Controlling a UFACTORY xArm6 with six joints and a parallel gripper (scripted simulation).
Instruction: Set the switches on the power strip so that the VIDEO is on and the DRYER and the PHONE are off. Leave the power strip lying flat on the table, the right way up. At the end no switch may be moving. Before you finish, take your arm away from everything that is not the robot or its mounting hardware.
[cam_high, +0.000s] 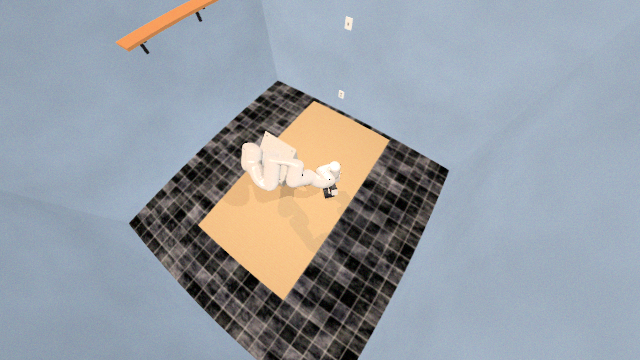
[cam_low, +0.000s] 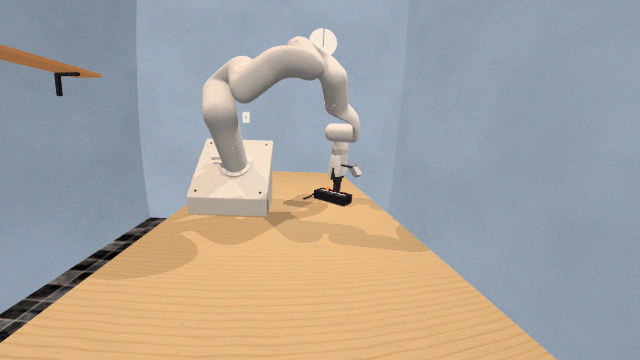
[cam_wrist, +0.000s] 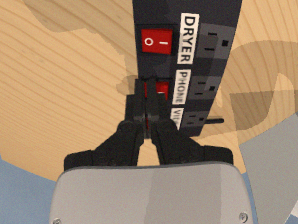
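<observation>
The strip lies flat on the worktop, near its far right edge. The DRYER switch is in plain sight. The PHONE switch peeks out beside the end effector, which is closed with nothing in it, its tips touching or just above that switch. The VIDEO switch is hidden. To do this well, push straight down, softly, on one end of the rocker, so the strip does not slide or tip.
</observation>
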